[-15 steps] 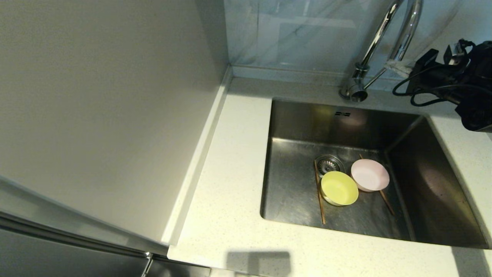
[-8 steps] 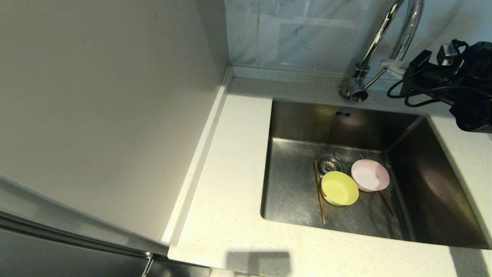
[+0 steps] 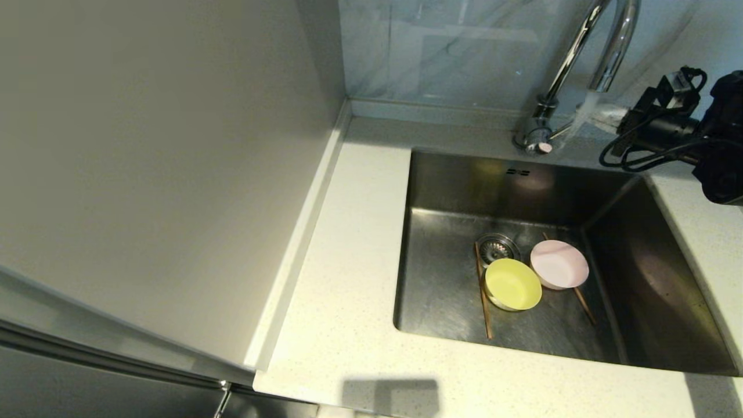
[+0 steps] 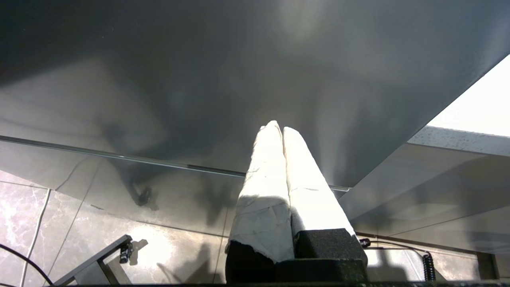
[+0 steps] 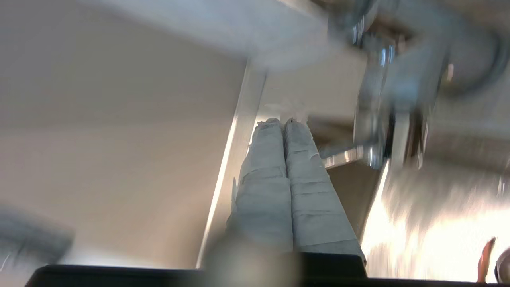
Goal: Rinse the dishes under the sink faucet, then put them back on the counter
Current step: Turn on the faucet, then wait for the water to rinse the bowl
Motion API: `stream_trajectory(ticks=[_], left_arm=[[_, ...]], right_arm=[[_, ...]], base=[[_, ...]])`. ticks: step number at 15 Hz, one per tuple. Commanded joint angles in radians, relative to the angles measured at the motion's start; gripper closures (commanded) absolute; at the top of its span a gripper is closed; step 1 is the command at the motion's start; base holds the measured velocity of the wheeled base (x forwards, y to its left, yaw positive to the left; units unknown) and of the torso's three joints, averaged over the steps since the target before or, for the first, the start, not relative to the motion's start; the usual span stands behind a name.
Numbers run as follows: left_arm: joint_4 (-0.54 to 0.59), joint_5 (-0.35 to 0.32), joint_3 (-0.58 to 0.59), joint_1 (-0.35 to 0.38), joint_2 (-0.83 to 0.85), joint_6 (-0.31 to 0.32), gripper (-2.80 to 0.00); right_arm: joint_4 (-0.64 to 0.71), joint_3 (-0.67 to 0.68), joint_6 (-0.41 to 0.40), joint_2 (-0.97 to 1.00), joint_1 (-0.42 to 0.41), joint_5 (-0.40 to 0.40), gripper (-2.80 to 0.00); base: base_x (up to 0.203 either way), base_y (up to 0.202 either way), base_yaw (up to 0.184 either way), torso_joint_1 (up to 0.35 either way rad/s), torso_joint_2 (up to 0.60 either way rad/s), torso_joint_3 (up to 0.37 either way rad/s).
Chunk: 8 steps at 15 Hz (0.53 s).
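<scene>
The yellow-green bowl (image 3: 513, 284) and the pale pink bowl (image 3: 559, 264) sit side by side on the floor of the sink (image 3: 441, 278), next to the drain strainer (image 3: 495, 248). One chopstick (image 3: 483, 302) lies left of the yellow-green bowl; the other chopstick (image 3: 582, 303) pokes out from under the pink bowl. The chrome faucet (image 3: 615, 46) arches over the basin, and a pale streak like water hangs below its spout. My right gripper (image 3: 603, 116) (image 5: 283, 121) is shut and empty, just right of the side lever (image 3: 560, 130) (image 5: 342, 156). My left gripper (image 4: 279, 127) is shut, parked below the counter.
The speckled counter (image 3: 348, 261) surrounds the sink, with its widest stretch on the left. A smooth grey side panel (image 3: 145, 174) rises along the counter's left edge. A marbled backsplash (image 3: 453, 52) stands behind the raised back rim.
My right gripper has pulled back to the right, away from the lever. The lever now sits lower, and a pale streak has appeared under the spout. Bowls and chopsticks have not moved.
</scene>
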Motion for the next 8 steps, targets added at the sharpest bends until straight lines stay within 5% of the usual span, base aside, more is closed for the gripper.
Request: stream_trajectory(ticks=[1, 4, 8], left_arm=[[-0.001, 0.0, 0.0, 0.0, -0.003, 0.0, 0.0], [-0.001, 0.0, 0.0, 0.0, -0.003, 0.0, 0.0], [-0.001, 0.0, 0.0, 0.0, -0.003, 0.0, 0.0]], right_arm=[[-0.005, 0.025, 0.006, -0.019, -0.04, 0.082, 0.0], [-0.005, 0.025, -0.014, -0.021, -0.043, 0.052, 0.0], [-0.003, 0.02, -0.09, -0.03, -0.057, -0.105, 0.0]], base=[[0.0, 0.0, 0.0, 0.0, 0.0, 0.0], [0.0, 0.0, 0.0, 0.0, 0.0, 0.0], [0.0, 0.0, 0.0, 0.0, 0.0, 0.0]])
